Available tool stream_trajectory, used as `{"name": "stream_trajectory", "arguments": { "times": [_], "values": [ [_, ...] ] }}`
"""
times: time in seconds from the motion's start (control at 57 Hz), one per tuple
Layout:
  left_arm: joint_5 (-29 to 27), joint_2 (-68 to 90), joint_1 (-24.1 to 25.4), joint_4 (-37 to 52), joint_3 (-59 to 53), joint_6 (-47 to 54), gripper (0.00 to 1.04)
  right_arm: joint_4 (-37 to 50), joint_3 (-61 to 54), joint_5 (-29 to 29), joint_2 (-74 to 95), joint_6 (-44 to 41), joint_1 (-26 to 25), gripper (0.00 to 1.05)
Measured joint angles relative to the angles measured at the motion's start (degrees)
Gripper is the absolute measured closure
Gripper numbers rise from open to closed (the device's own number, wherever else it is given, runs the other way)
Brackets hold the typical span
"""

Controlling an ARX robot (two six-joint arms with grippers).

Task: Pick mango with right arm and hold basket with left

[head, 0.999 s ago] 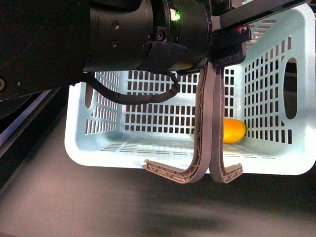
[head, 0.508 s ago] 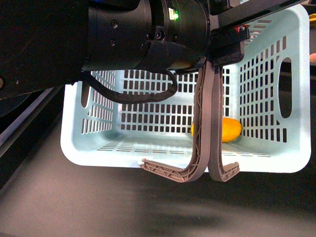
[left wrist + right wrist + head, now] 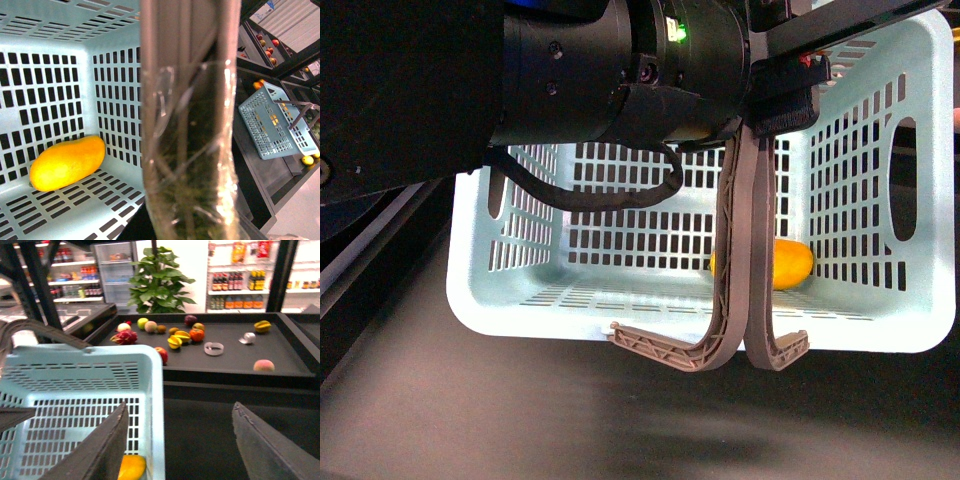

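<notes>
Inside the basket [image 3: 480, 300], on its slotted floor close to a side wall, lies the mango [image 3: 792, 265]: smooth, yellow-orange, an elongated oval; it looks firm but easily bruised and a little slick, so a light grasp across its middle seems best; the left gripper [image 3: 783, 98] pinches the basket's two handles [image 3: 740, 250]; the right gripper [image 3: 180, 407] is beside the basket, fingers spread, holding nothing.

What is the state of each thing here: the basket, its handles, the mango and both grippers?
basket: held by its handles, one mango inside.
handles: both raised, pressed together.
mango: lying on the basket floor, by a wall, not gripped.
left gripper: shut on the handles.
right gripper: open, empty.
</notes>
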Motion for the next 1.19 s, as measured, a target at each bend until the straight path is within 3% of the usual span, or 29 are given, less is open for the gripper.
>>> {"name": "stream_trajectory", "arguments": {
  "times": [0.298,1.087,1.192],
  "values": [
    [-0.02,0.00,-0.04,0.00,0.00,0.00,0.99,-3.50,-2.51,0.33,-5.97,-1.27,0.07,1.04],
    [0.02,0.00,-0.04,0.00,0.00,-0.07,0.99,-12.59,-5.44,0.35,-18.56,-1.33,0.07,1.03],
    [0.04,0.00,-0.04,0.00,0.00,-0.04,0.99,-21.70,-5.40,0.31,-25.75,-1.36,0.07,1.03]
  ]
}}
